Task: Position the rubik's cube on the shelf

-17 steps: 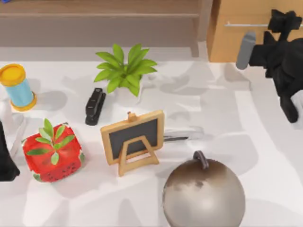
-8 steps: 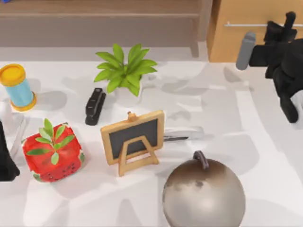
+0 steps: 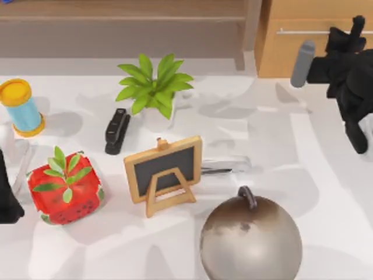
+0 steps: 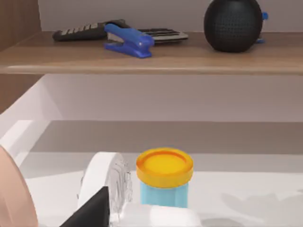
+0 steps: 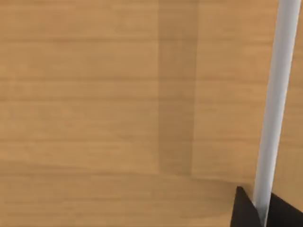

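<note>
Top view: the long light-brown wooden shelf [image 3: 122,17] runs along the table's 12 o'clock edge, ending in a wooden upright post [image 3: 249,32]. In the left wrist view its board [image 4: 199,59] carries a blue stapler [image 4: 129,40], a dark slotted spatula [image 4: 78,32] and a black round speaker [image 4: 233,24]. The right gripper [image 3: 348,36] sits at about 2 o'clock, against the light-wood drawer cabinet [image 3: 303,55], close to its silver bar handle [image 5: 274,94]. The left gripper [image 3: 6,195] is parked at 9 o'clock, beside the red strawberry-patterned cube [image 3: 65,189]. Whether either gripper is open or closed cannot be told.
</note>
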